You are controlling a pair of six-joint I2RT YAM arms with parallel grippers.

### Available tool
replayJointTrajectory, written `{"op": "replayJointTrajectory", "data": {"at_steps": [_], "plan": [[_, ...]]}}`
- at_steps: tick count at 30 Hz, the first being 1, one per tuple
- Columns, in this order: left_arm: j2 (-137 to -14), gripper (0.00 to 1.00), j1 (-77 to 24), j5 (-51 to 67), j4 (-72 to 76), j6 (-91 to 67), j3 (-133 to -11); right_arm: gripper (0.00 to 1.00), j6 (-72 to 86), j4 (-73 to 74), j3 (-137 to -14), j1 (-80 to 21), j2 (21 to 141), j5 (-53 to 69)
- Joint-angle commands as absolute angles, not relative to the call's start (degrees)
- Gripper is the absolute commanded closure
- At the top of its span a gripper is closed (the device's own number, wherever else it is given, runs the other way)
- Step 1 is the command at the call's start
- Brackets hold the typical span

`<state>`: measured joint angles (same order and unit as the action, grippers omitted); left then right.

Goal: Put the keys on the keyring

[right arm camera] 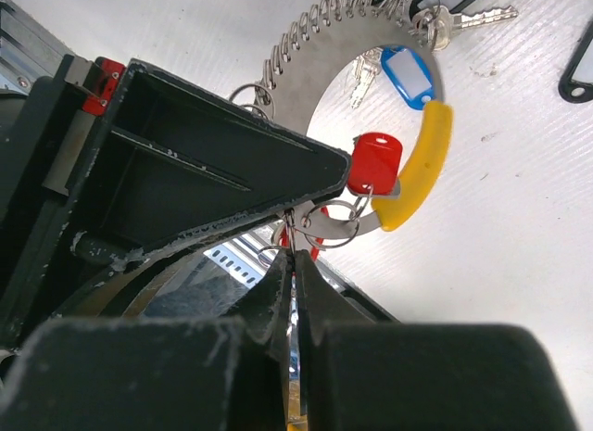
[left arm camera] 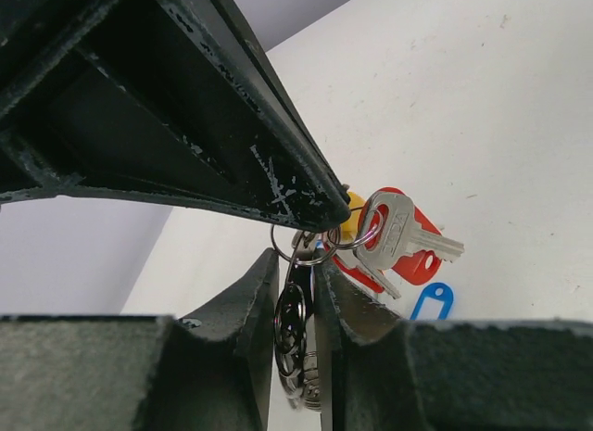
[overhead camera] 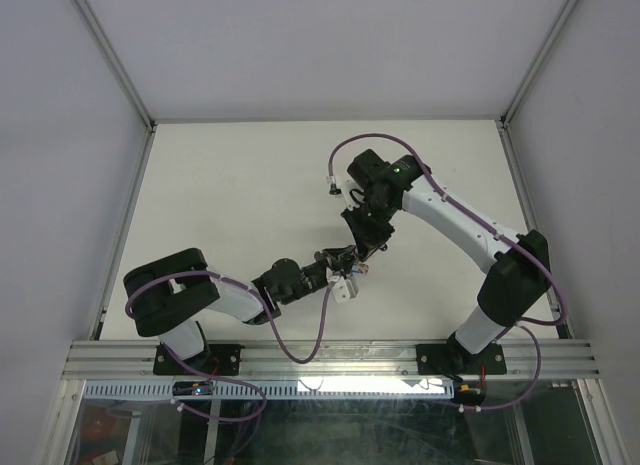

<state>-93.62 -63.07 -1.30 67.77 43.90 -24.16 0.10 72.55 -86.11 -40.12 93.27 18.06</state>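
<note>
my left gripper (overhead camera: 344, 266) and right gripper (overhead camera: 364, 251) tip to tip, thin silvery keyring hoop with yellow section (right arm camera: 422, 162) jammed between, I see open white tabletop (overhead camera: 220, 195) on the right

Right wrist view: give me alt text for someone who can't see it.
The right gripper, black fingers shut on a thin metal strip, meets a large flat silvery keyring hoop with a yellow section above a white table. Small silver keys, a red plastic tag and a blue plastic tag hang on it; a black tag lies at the right edge.
</note>
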Motion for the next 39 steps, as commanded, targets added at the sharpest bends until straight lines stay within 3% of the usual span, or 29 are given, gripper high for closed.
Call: {"op": "replayJointTrajectory", "data": {"at_steps": [1, 8, 15, 26, 34, 39], "plan": [[-93.8, 0.83, -63.7, 0.7, 71.2, 44.3, -25.2, 1.0, -0.5, 72.9, -86.0, -40.0, 91.1, 19.6], [-93.9, 0.99, -63.7, 0.8, 71.8, 44.4, -25.0, 1.0, -0.8, 72.9, -85.8, -40.0, 91.1, 19.6], [-91.6, 1.0, -63.7, 2.0, 68.4, 40.5, -25.5, 1.0, -0.5, 71.9, -85.9, -40.1, 90.2, 17.9], [-91.2, 1.0, -63.7, -3.8, 71.9, 31.7, -23.9, 0.63, 1.3, 64.3, -84.7, -38.4, 84.3, 17.2], [-91.9, 1.0, -63.7, -12.5, 82.6, 25.1, -21.0, 0.59, 4.2, 51.6, -77.4, -37.3, 75.9, 11.8], [-91.7, 1.0, -63.7, -20.4, 88.8, 20.5, -19.9, 0.55, 4.6, 34.2, -64.8, -37.2, 64.5, 10.9]]}}
